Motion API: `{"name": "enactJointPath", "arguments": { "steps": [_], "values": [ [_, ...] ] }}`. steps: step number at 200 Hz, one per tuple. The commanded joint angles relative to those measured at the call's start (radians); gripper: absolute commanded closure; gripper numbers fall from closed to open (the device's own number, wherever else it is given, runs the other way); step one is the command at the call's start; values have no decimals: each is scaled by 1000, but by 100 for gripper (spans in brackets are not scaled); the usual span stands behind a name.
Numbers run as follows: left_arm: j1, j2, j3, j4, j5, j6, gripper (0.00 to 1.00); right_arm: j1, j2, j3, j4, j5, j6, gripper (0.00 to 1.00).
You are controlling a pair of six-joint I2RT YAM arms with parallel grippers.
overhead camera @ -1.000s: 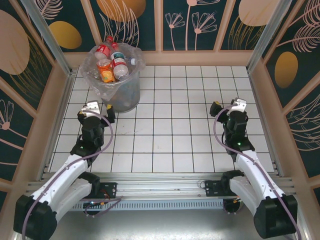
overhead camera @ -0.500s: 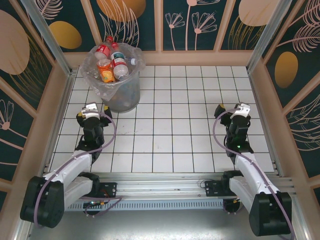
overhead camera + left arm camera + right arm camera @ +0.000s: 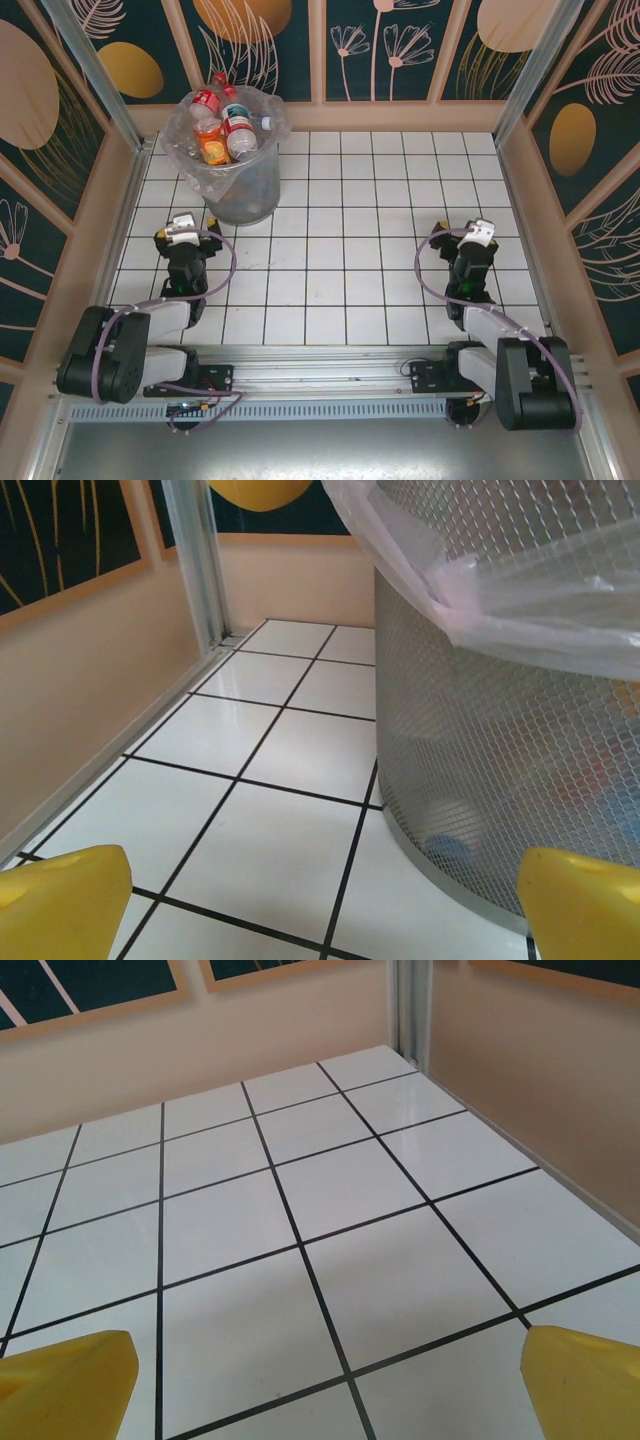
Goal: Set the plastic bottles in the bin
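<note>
White tiled table (image 3: 340, 250), left gripper (image 3: 185, 236) spread wide and empty, right gripper (image 3: 463, 238) likewise wide, holding nothing

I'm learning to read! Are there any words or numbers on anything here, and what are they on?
No text here can be read.
The plastic bottles in the bin: coloured labels, too small and blurred to read.
The walls and the white tiled table: only plant drawings and grid lines, no words or numbers.
</note>
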Motion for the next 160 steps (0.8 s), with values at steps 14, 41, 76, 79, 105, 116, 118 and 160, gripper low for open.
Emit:
{"name": "enactJointPath", "arguments": {
  "steps": [14,41,76,79,105,116,118,160],
  "values": [
    [21,53,-14,199,28,49,2,-10,105,-21,236,11,-46,1],
    [49,114,-44,325,64,48,2,-14,151,-22,313,-36,-55,1],
    [120,192,-56,408,139,-18,2,-19,229,5,381,-39,-67,1],
    [123,202,-56,415,144,-20,1,-19,235,8,385,-41,-66,1],
    [146,222,-1,327,186,-34,1,-28,318,5,493,-60,-48,1],
    [149,218,4,312,187,-37,1,-22,356,-1,536,-90,-69,1],
    [149,218,5,308,187,-38,2,-20,361,0,536,-92,-72,1],
    [151,223,27,275,213,-23,2,-14,415,28,532,-212,-124,1]
  ]
}}
